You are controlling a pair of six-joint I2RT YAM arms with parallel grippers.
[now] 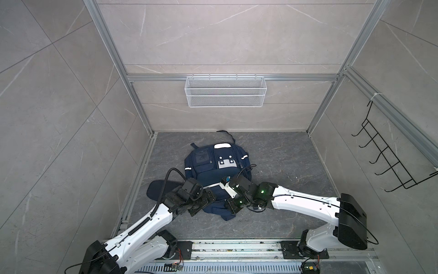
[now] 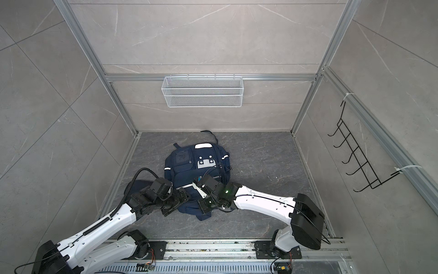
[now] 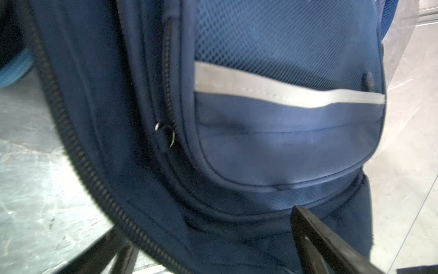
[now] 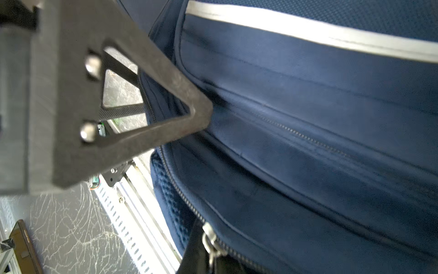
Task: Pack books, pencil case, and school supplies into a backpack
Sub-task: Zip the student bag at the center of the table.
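Top views: in both, the desk point(image 1: 284, 161) carries the backpack point(image 1: 203, 163) point(image 2: 183, 163), which lies flat with its long axis running from the far wall toward the arm bases. Both arms meet at its near end.

We see no books, pencil case or school supplies lying loose, so we judge them already packed. A dark oblong patch point(image 1: 157, 189) under the left arm may be shadow or the pencil case; we cannot tell which.

The left gripper point(image 1: 211, 195) sits at the near left corner. In the left wrist view its jaws are spread wide, with only fabric ahead of them. The right gripper point(image 1: 231, 203) is closed. Its fingers hold the zipper's metal pull, and we cannot tell whether cloth is pinched.

The main zipper point(image 3: 78, 151) curves along the backpack's edge. The metal pull point(image 4: 209, 239) is held in the right gripper's fingertips, so we judge that arm the nearer one for closing. A ring pull point(image 3: 166, 135) lies ahead of the left gripper.
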